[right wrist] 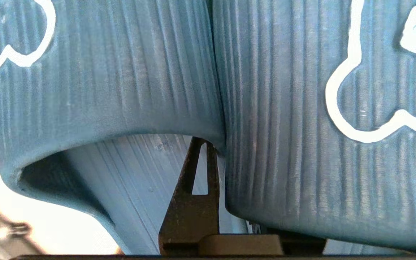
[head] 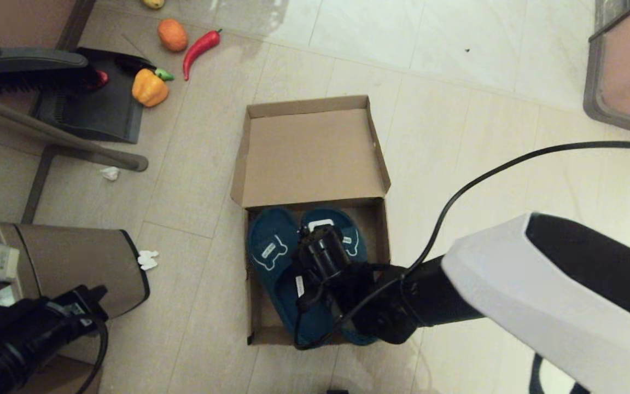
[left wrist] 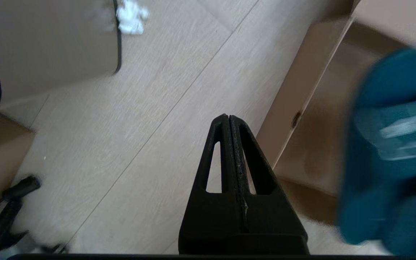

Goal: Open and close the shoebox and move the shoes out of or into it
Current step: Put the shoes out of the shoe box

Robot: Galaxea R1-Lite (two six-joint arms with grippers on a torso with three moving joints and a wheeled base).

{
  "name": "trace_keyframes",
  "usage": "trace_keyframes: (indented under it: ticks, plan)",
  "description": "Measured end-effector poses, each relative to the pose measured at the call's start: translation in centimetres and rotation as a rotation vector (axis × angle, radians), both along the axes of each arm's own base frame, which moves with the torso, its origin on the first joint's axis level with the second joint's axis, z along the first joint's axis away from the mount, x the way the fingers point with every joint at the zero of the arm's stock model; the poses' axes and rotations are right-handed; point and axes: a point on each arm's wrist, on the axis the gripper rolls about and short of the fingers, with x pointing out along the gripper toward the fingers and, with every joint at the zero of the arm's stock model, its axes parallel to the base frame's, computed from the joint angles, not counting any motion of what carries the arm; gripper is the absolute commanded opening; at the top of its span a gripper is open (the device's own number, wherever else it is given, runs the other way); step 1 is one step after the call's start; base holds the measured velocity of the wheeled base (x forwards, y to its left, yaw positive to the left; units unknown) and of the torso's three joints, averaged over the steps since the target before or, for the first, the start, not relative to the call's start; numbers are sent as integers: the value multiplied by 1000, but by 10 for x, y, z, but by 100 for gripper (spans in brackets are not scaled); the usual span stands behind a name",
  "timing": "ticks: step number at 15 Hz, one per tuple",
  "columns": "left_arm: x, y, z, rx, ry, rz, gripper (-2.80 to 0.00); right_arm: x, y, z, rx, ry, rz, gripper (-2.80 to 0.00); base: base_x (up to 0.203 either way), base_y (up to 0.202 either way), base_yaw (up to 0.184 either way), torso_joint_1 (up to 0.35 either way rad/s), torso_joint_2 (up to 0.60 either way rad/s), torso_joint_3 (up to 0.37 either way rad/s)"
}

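Observation:
The brown cardboard shoebox [head: 250, 306] stands open on the floor, its lid [head: 309, 158] folded back on the far side. Both teal shoes lie side by side inside it, one [head: 270, 257] on the left and one [head: 354, 239] on the right. My right gripper [head: 320, 243] reaches down between their straps. In the right wrist view one finger [right wrist: 193, 173] sits under the left strap [right wrist: 103, 72] and the other is hidden under the right strap [right wrist: 284, 108], the right gripper [right wrist: 224, 150] shut on the adjoining strap edges. My left gripper [left wrist: 226, 117] is shut and empty over the floor beside the shoebox wall [left wrist: 302, 119].
A brown trash bin [head: 74, 262] lies at the left near my left arm [head: 30, 334]. A dustpan [head: 96, 109], a brush [head: 25, 71] and toy vegetables [head: 150, 87] are at the far left. White scraps [head: 148, 260] lie on the floor. A black cable [head: 484, 180] arcs over the right.

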Motion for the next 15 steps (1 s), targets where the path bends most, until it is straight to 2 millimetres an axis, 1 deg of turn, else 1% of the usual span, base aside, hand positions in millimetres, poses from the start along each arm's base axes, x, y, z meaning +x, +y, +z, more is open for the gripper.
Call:
trace_keyframes:
  ticks: [1,3,4,5,6,8,10,12,13,14,15]
  plan:
    - [0,0,-2,13,19,-3,-280,-12,-7,14,14,-6,7,-280,0,0,0,0,0,0]
    - [4,0,-4,19,38,-5,-280,-32,-28,40,35,-17,5,-280,0,0,0,0,0,0]
    - [6,0,-4,20,42,-6,-280,-41,-43,53,43,-23,-5,-280,0,0,0,0,0,0]
    - [9,0,-4,24,45,-7,-280,-48,-60,65,53,-34,-24,-280,0,0,0,0,0,0]
    - [10,0,-4,34,50,-10,-280,-50,-81,76,61,-46,-60,-280,0,0,0,0,0,0]
    - [12,1,-7,38,63,-15,-280,-43,-132,92,64,-56,-180,-280,0,0,0,0,0,0]
    - [15,0,-7,51,71,-31,-280,-32,-184,95,69,-44,-303,-280,0,0,0,0,0,0]
    - [19,-2,-8,78,79,-75,-280,-23,-236,86,74,4,-420,-280,0,0,0,0,0,0]
    - [20,-3,-9,80,81,-79,-280,-19,-256,77,83,36,-450,-280,0,0,0,0,0,0]
    - [21,-3,-9,79,82,-79,-280,-14,-269,66,92,66,-463,-280,0,0,0,0,0,0]
    - [21,-3,-9,79,84,-80,-280,-7,-277,52,97,89,-470,-280,0,0,0,0,0,0]
